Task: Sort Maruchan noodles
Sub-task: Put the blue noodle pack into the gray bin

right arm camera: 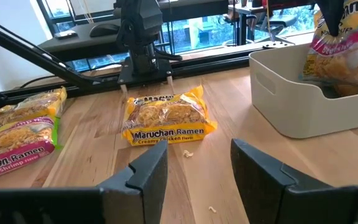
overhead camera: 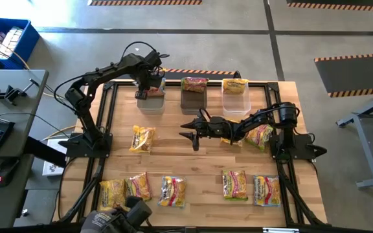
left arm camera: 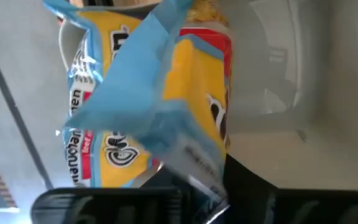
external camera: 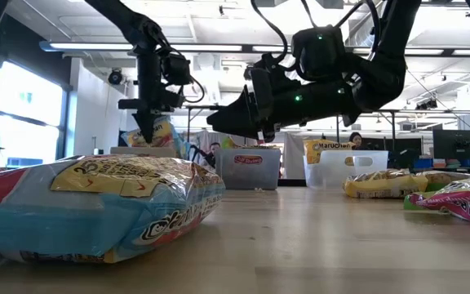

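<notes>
The left gripper (overhead camera: pixel 151 86) clamps a blue-and-yellow noodle packet (left arm camera: pixel 148 99) directly over the leftmost tub (overhead camera: pixel 149 102), while the right gripper (overhead camera: pixel 191 130) hovers with fingers apart above the table (overhead camera: pixel 199 171), a yellow Creamy Chicken packet (right arm camera: pixel 165 116) lying just ahead of it.

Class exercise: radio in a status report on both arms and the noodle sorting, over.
Left gripper shut on blue-trimmed packet, over the left tub. Right gripper open, jaws empty, mid-table, facing Creamy Chicken packet. Nothing between them.
</notes>
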Motion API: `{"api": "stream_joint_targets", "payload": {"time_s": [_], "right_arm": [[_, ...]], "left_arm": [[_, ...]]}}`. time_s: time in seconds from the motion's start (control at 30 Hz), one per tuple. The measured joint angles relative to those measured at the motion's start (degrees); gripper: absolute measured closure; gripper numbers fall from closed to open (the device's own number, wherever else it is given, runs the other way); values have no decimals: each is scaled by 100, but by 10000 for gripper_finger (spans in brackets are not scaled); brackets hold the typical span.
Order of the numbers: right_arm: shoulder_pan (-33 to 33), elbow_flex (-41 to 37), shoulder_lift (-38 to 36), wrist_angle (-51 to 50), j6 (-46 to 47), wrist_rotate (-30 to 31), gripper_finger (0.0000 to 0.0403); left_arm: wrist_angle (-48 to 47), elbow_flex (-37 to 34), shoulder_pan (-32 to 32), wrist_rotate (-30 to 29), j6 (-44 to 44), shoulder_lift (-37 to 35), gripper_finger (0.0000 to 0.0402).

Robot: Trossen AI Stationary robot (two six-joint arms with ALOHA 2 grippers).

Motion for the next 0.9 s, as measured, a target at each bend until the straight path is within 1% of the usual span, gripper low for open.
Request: {"api": "stream_joint_targets", "payload": {"time_s": [0.1,0.23,0.43,0.53,0.7,0.8,0.9], "right_arm": [[0,0,0,0,-2,0,245],[0,2,0,-2,0,0,245],[0,0,0,-46,0,-8,245],[0,0,0,-53,-2,-42,245],[0,0,0,-61,-2,-42,245],[0,0,0,-61,-2,-42,245],[0,0,0,-63,-2,-42,245]], "left_arm": [[-39,0,-27,-288,-71,0,400],[-172,0,-54,-509,-205,0,401],[-150,0,-149,-430,-689,-2,397],[-148,0,-184,-416,-952,-2,382],[-160,0,-186,-422,-1282,-2,345],[-162,0,-214,-555,-1329,-2,324],[-213,100,-237,-745,-1330,-2,313]]}}
